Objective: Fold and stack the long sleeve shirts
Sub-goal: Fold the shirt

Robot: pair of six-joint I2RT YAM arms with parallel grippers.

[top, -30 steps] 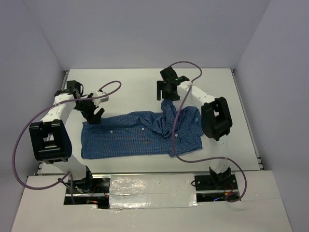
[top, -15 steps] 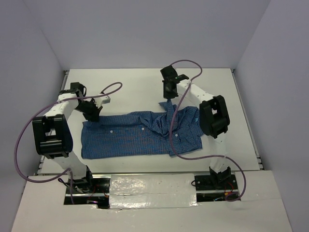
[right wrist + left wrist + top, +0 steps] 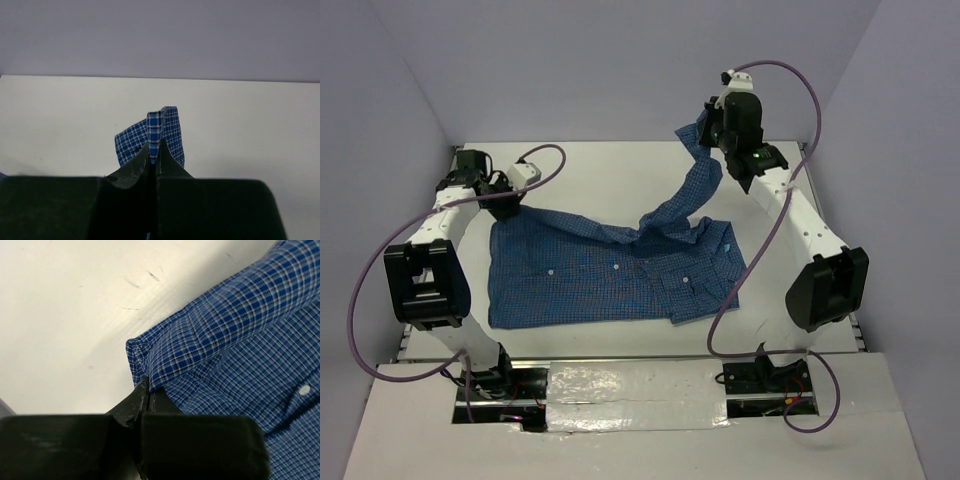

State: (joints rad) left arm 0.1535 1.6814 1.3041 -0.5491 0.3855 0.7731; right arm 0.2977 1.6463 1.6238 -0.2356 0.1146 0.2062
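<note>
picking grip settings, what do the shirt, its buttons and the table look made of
The shirt: thin woven cloth, probably cotton or a blend, matte; the fine blue-white check weave shows, and it creases and drapes limply. Its buttons: small, white, smooth, likely plastic. The table: hard white matte board, perhaps laminate; faint scuffs show.

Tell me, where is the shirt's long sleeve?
In the top view, the sleeve hangs in the air right of centre, toward the back, pinched by the right claw above the table.
</note>
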